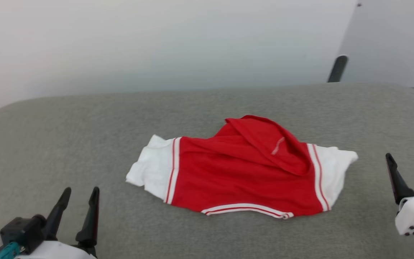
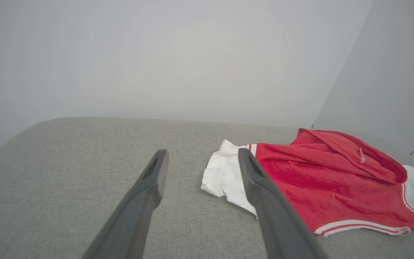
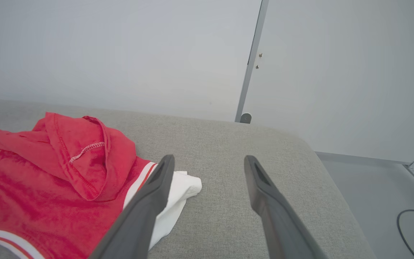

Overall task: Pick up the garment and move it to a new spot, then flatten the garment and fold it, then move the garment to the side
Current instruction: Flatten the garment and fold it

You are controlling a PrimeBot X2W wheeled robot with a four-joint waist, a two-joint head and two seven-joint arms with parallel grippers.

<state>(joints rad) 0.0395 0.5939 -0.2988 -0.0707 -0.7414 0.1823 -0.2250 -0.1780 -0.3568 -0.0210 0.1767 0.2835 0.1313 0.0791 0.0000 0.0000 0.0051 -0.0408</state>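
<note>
The left gripper [image 1: 81,189] sits at the near left of the grey padded surface [image 1: 49,144], fingers spread apart and holding nothing. It is well short of the cloth. The right gripper [image 1: 403,154] is at the far right edge, jaws likewise wide and empty, near the shirt's right sleeve but not touching it.

Between them, about mid-surface, lies the garment [image 1: 243,176], a red T-shirt spread roughly widthways. One white sleeve [image 1: 153,165] points toward the left gripper and the other white sleeve [image 1: 332,169] toward the right. The sleeves and the striped near edge [image 1: 246,209] lie fairly flat. The upper body is doubled over on itself in a loose red flap [image 1: 264,140] with its stitched hem showing, so the shirt is not yet smoothed out.

By the look of it the fabric is thin, light and limp. It should carry no weight worth minding, but it will sag, drag and bunch wherever it is not supported, and one pinch will likely pick up more than one layer. The grey covering looks slightly grippy, so sliding the shirt may wrinkle it.

For flattening, the sensible holds seem to be the outer corners of the turned-over flap, one per gripper, drawn away from the striped edge. The sleeve ends would do for stretching it sideways. A grip in mid-panel would probably just tent the cloth.
</note>
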